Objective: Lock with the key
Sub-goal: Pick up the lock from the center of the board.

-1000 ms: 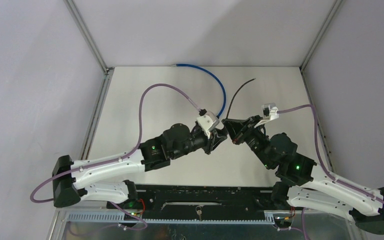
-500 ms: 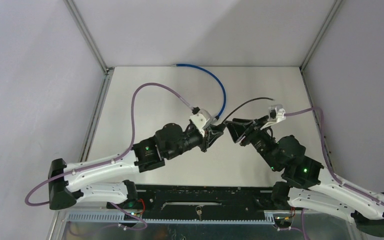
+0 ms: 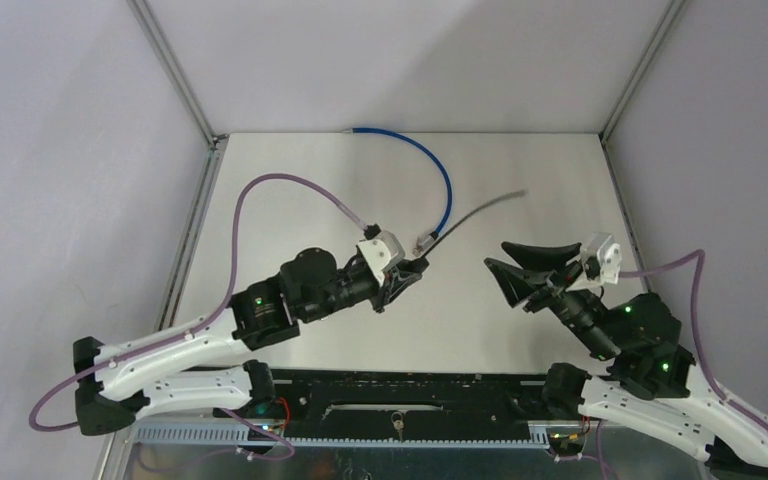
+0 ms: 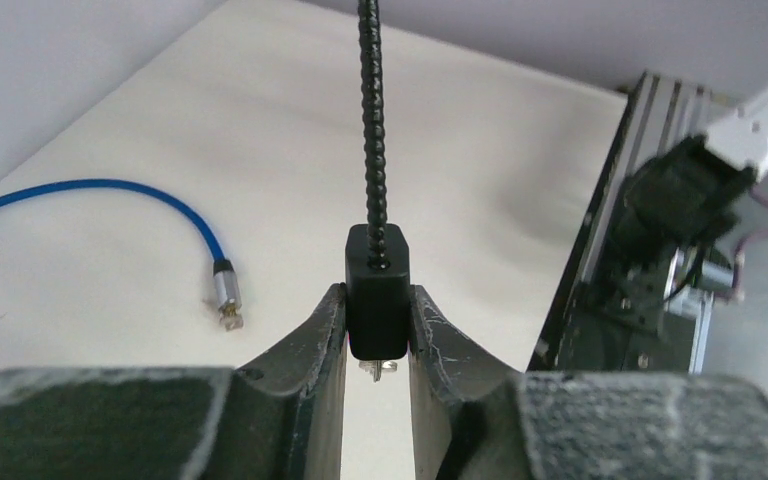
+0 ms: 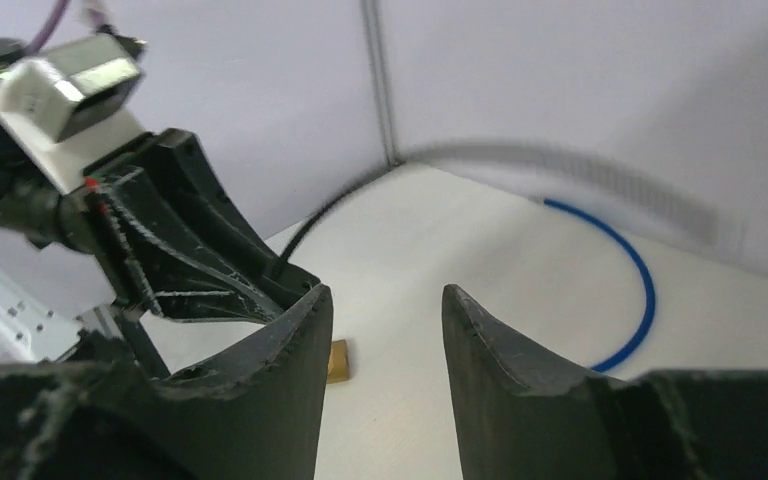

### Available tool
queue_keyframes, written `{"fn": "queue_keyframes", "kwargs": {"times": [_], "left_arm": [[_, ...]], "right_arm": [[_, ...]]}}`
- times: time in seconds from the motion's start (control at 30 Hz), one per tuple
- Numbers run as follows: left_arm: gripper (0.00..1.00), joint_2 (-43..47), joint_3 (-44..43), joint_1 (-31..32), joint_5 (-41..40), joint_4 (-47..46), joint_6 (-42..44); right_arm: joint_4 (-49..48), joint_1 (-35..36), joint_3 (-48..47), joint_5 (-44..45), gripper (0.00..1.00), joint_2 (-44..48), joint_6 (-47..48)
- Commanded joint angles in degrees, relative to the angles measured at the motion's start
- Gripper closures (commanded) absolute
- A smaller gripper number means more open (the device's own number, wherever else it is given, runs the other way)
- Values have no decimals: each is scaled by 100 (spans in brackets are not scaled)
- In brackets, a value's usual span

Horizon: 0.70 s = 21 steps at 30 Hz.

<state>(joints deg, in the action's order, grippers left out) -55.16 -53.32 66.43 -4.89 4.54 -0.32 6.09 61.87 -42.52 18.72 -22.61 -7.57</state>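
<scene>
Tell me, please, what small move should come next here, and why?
Probably move the right pincer toward the black block's ribbed cable: it sticks out free, this pincer is open and empty, and the left pincer clamps the black block.

Heads up, the fingers (image 4: 312, 345) on your left gripper (image 4: 376, 305) are matt black plastic, scuffed whitish along the edges. The black block (image 4: 376, 262) looks like smooth, faintly glossy plastic, and its ribbed cable (image 4: 372, 120) is shinier. At 9 o'clock from it, the blue cable (image 4: 110, 188) has a glossy jacket and a bright metal tip (image 4: 224, 290). The table (image 4: 520, 150) is pale, smooth and matt.
</scene>
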Motion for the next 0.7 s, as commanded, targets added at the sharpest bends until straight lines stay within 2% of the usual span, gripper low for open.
{"fn": "queue_keyframes", "kwargs": {"times": [0.0, 0.13, 0.23, 0.4, 0.67], "left_arm": [[85, 454, -214, -25, 702, 852, 781], [92, 666, -276, -25, 915, 1244, 994], [99, 671, -489, -25, 1141, 1692, 1128], [100, 662, -642, -25, 1393, 2099, 1200], [100, 694, -651, -25, 1524, 2358, 1278]], "right_arm": [[-36, -13, -32, -1371, 53, 201, 1465], [83, -1, -55, -2596, 53, 26, 2481], [602, 65, -240, -3157, 49, -233, 3561], [1226, 247, -527, -3296, 45, -612, 4703], [1316, 418, -591, -2940, 46, -803, 5174]]}}
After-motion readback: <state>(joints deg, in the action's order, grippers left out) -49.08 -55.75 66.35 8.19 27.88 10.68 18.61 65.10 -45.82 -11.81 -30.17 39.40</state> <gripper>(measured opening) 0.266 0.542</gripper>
